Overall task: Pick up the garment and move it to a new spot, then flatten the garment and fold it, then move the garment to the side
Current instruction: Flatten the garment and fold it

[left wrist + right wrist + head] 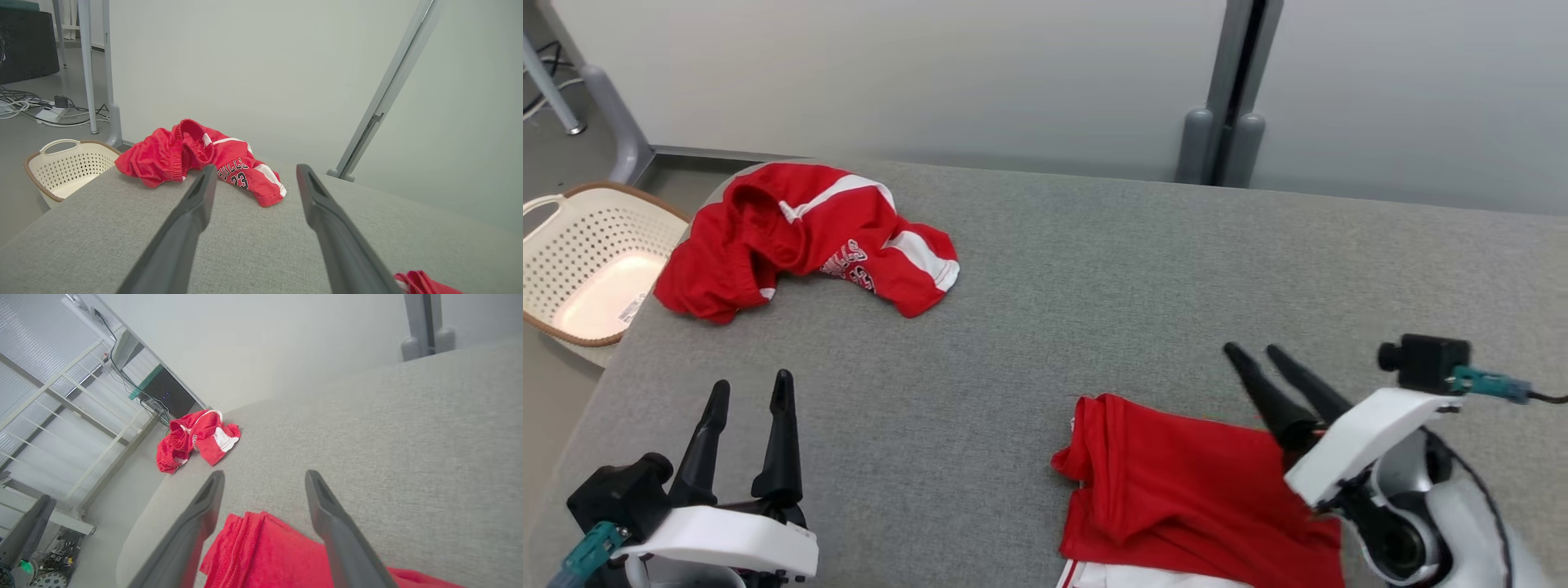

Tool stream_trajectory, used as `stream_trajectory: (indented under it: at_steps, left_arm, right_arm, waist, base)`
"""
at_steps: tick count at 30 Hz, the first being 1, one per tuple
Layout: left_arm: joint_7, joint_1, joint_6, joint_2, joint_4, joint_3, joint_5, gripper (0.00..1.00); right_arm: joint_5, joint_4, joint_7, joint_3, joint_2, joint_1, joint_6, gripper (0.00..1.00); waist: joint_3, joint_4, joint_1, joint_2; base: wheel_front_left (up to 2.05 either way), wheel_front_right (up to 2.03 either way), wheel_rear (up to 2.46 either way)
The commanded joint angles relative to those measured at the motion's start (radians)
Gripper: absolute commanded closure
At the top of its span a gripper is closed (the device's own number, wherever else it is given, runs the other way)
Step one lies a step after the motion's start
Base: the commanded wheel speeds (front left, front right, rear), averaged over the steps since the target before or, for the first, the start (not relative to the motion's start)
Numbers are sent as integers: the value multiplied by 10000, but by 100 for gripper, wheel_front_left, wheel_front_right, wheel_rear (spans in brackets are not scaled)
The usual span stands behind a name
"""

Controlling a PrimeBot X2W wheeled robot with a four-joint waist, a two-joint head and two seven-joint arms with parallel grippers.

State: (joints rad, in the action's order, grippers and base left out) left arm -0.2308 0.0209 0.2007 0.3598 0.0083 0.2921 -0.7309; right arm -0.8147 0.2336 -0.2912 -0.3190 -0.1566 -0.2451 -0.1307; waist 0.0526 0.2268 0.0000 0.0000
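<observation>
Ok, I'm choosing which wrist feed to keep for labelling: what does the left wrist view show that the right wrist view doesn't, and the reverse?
Left wrist, not right: the cream basket beside the table, and the number print on the crumpled red garment, seen past the open left gripper.
Right wrist, not left: the open right gripper over the folded garment, its stitched edge plain.
Both: the grey table, the crumpled red garment at its far corner, and some of the folded garment, just a corner in the left wrist view.

This looks like a robotics lab: a grey cloth-covered desk [1094,269] set against bare partition panels [931,73], and, far left beyond the left end effector [256,167], loose cables [20,108] sprawling over the floor [24,139].
</observation>
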Motion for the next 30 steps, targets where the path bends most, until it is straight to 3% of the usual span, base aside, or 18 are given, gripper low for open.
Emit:
stream_trajectory:
  at_steps: [1, 9, 18, 30]
  left_arm:
    - [-67, -144, 42, -33, -7, -46, 12, 0]
    - [-215, -301, -52, -167, -83, -5, 235, 0]
    - [-338, -494, -9, -140, -69, -204, 914, 0]
    - [-336, -798, -332, -477, 129, -619, 1683, 0]
  right_arm:
    - [170, -188, 309, 276, -315, 104, -1, 0]
    - [1839, -539, 1837, 1792, -1312, 625, -1, 0]
    - [3613, -748, 3942, 2822, -914, 1219, -1, 0]
    - [4395, -484, 4635, 2745, -647, 1939, -1, 0]
  waist:
    - [-81, -317, 0, 0]
    - [-137, -673, 0, 0]
    - [-319, -1155, 0, 0]
    - [-549, -1620, 0, 0]
  base:
    - [0, 0, 0]
    - [0, 0, 0]
    - [0, 0, 0]
    - [0, 0, 0]
